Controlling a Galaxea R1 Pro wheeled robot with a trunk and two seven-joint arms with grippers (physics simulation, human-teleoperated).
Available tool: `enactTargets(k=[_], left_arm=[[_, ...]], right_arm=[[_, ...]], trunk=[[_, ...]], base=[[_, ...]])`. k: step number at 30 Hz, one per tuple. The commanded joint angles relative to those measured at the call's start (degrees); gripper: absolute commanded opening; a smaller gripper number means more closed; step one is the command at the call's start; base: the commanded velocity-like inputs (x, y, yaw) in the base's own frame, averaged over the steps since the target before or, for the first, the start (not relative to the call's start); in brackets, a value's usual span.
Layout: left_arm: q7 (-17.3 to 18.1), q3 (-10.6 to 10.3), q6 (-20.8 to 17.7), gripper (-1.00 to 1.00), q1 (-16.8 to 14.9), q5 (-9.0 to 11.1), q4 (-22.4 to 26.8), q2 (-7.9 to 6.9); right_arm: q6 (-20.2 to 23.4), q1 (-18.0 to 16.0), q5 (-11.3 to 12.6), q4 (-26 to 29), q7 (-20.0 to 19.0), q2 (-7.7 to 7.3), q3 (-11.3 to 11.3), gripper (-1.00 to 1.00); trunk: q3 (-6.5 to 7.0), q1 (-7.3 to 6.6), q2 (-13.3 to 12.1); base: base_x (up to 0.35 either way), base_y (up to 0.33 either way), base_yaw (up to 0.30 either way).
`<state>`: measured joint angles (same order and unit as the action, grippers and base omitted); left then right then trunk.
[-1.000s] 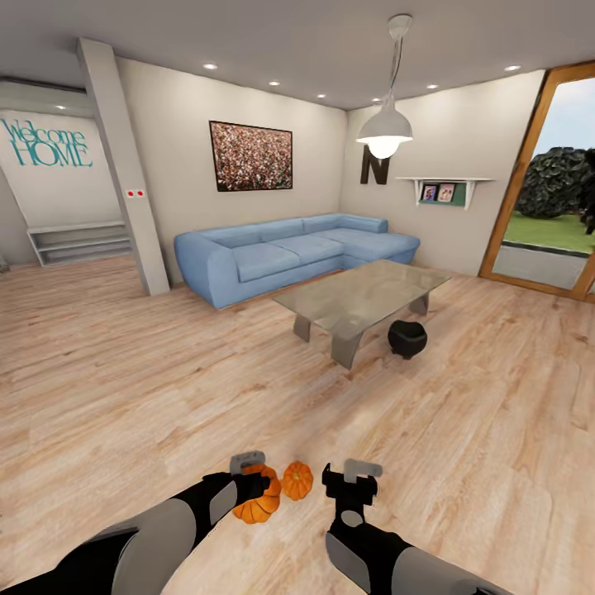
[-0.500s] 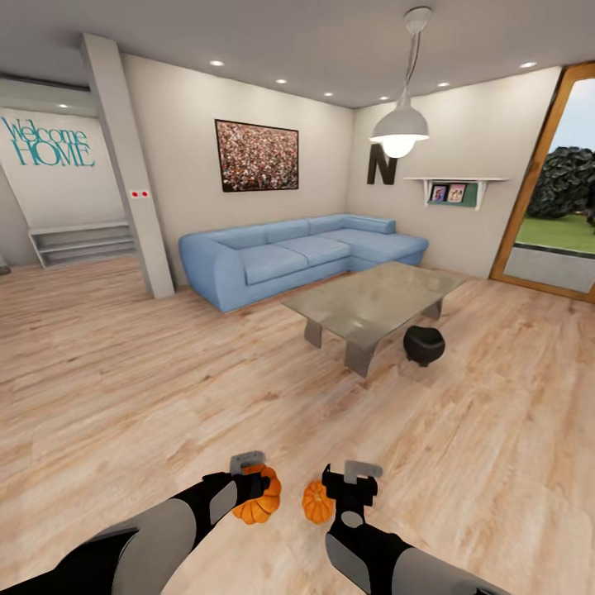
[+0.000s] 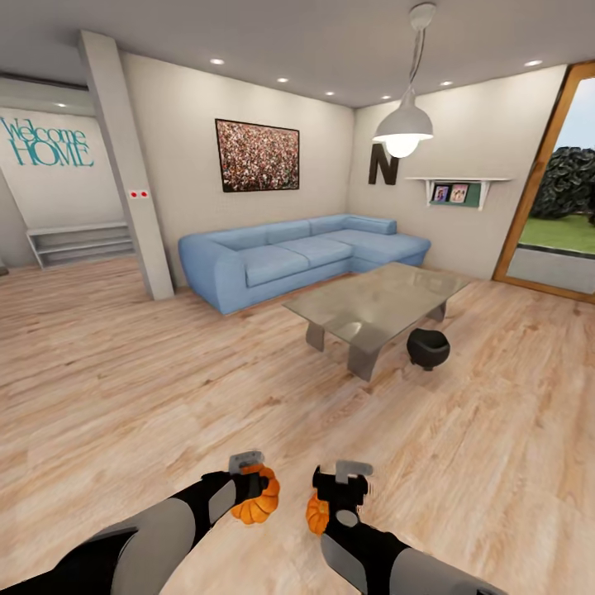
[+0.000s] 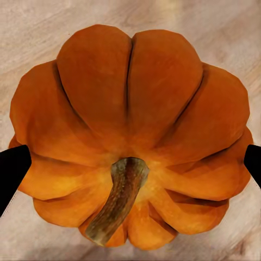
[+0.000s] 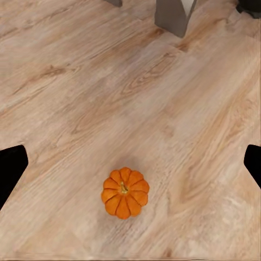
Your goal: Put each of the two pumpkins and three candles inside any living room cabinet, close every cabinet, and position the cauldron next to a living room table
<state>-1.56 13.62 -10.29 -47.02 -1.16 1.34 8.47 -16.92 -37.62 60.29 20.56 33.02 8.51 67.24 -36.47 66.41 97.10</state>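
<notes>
My left gripper (image 3: 248, 481) is shut on a bright-orange pumpkin (image 3: 258, 504), held low over the plank floor. In the left wrist view the pumpkin (image 4: 130, 125) sits between both black fingertips (image 4: 11, 168). A second, smaller pumpkin (image 3: 313, 514) lies on the floor, partly hidden behind my right gripper (image 3: 340, 487). In the right wrist view this pumpkin (image 5: 125, 192) rests on the floor beneath the open right gripper (image 5: 133, 163). The black cauldron (image 3: 428, 347) stands on the floor beside the glass table (image 3: 376, 302). The candles and the cabinet are out of view.
A blue corner sofa (image 3: 297, 252) stands behind the table against the far wall. A slanted white column (image 3: 128, 165) rises at the left. A wood-framed glass door (image 3: 545, 215) is at the right. Open wood floor (image 3: 165, 388) lies between me and the table.
The whole view has shifted, so the camera moved. My right gripper now stands over the floor pumpkin, which sat between the grippers before. The left gripper keeps its pumpkin.
</notes>
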Motion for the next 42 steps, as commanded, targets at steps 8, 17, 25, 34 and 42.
enactTargets(k=[8, 17, 25, 34, 42], left_arm=[[-5.2, 0.5, -23.1, -1.0, 0.0, -0.1, 18.4, 0.15], [-17.6, 0.5, -45.4, -1.0, 0.0, 0.4, 42.9, 1.53], [-18.3, 0.3, -48.5, -1.0, -2.2, -4.0, 39.4, 1.53], [-18.5, 11.4, -48.5, -1.0, -15.8, -5.0, 13.3, 1.35], [-19.6, 13.4, -48.4, -1.0, -16.4, -6.0, 14.1, -3.11]], right_arm=[[25.5, -4.8, 0.5, 4.9, -1.0, 0.0, -1.9, 1.0], [49.3, -14.1, 0.6, 5.3, -1.2, -0.26, -18.8, 1.0], [63.1, -21.1, 0.6, 2.4, -0.8, -0.46, -21.3, 1.0], [64.7, -21.7, 0.7, -1.6, -1.0, -0.39, -21.4, 1.0], [64.9, -21.7, 0.7, -1.8, -0.9, -0.04, -20.9, 1.0]], trunk=[[-0.06, 0.02, 0.0], [-0.06, 0.02, 0.0], [-0.06, 0.02, 0.0], [-0.06, 0.02, 0.0], [-0.06, 0.02, 0.0]], base=[[0.205, 0.005, 0.0], [0.039, 0.0, 0.0], [0.001, 0.0, 0.0], [0.0, 0.0, 0.0], [0.0, 0.0, 0.0]])
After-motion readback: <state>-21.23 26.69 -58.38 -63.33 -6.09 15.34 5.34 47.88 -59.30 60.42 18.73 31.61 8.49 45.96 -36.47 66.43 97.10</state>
